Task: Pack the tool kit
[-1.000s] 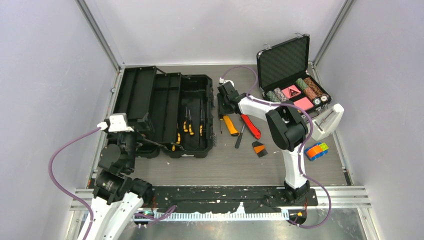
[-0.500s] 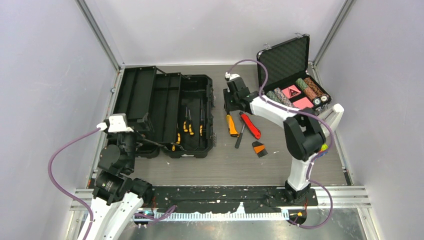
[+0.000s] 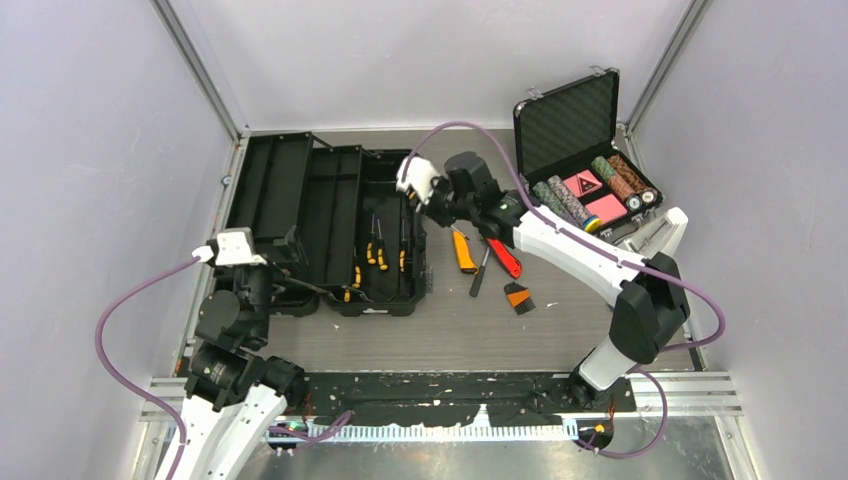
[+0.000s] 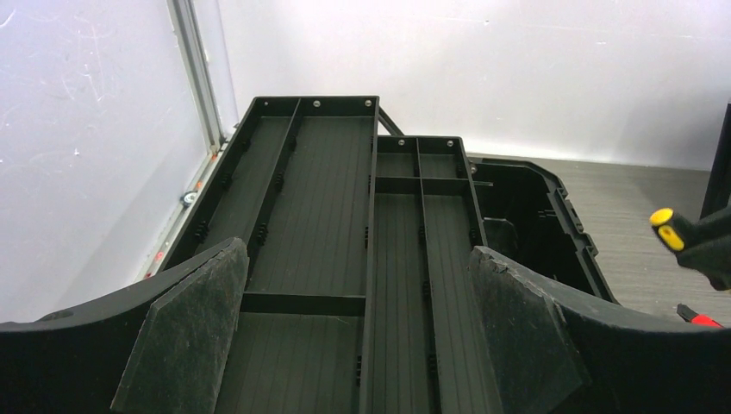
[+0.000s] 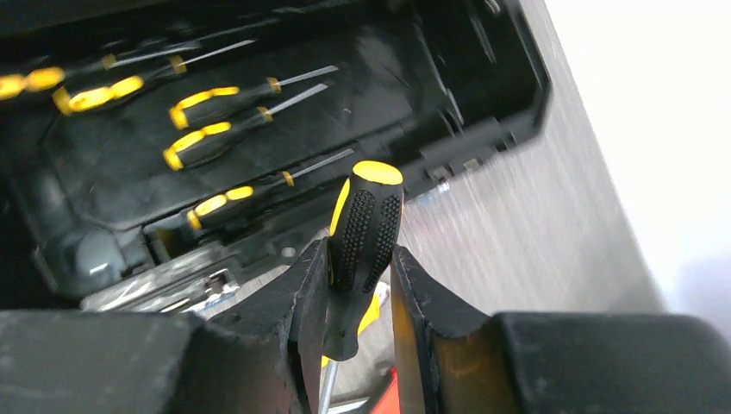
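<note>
The black toolbox lies open at the left, both trays folded out. Several yellow-and-black screwdrivers lie in its main bin. My right gripper is shut on the handle of a yellow-and-black screwdriver, its shaft pointing back under the wrist. In the top view this gripper hangs just off the toolbox's right rim. My left gripper stands open and empty over the near end of the trays, and its view catches the held screwdriver's yellow handle end at the far right.
A yellow knife, a red tool, a thin screwdriver and an orange-black brush lie on the table right of the toolbox. An open case of poker chips stands at the back right.
My right arm has risen from the loose tools beside the toolbox, carrying the screwdriver. The left arm has not moved.
</note>
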`<move>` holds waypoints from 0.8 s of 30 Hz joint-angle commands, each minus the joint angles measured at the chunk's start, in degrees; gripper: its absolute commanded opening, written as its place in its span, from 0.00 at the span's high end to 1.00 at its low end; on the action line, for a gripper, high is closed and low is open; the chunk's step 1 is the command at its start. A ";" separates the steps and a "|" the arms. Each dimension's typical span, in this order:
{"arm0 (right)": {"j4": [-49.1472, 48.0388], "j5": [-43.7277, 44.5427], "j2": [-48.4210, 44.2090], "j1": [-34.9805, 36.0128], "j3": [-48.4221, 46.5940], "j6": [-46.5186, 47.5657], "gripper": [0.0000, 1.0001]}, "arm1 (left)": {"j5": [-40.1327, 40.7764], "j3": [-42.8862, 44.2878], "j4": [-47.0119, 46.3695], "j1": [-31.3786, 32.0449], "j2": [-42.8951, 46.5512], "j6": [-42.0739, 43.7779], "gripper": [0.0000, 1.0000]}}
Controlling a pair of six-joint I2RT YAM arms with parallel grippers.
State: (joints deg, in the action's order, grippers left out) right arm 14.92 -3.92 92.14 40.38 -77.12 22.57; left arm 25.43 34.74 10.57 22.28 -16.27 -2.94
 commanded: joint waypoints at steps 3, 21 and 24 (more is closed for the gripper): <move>4.91 -16.45 -5.63 4.13 -0.03 40.48 0.95 | 0.27 -0.06 -2.19 0.22 1.11 0.04 0.01; 14.09 -8.98 4.72 17.80 -6.58 72.77 0.95 | -2.53 0.23 -2.05 0.22 0.22 0.31 0.01; 10.45 -5.86 5.15 18.86 -4.24 76.93 0.95 | -2.60 0.36 -1.85 0.22 -0.20 0.30 0.01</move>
State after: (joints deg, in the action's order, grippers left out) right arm 30.85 -15.07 98.02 58.39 -82.70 91.18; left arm 24.16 34.74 10.57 22.28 -15.64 -2.72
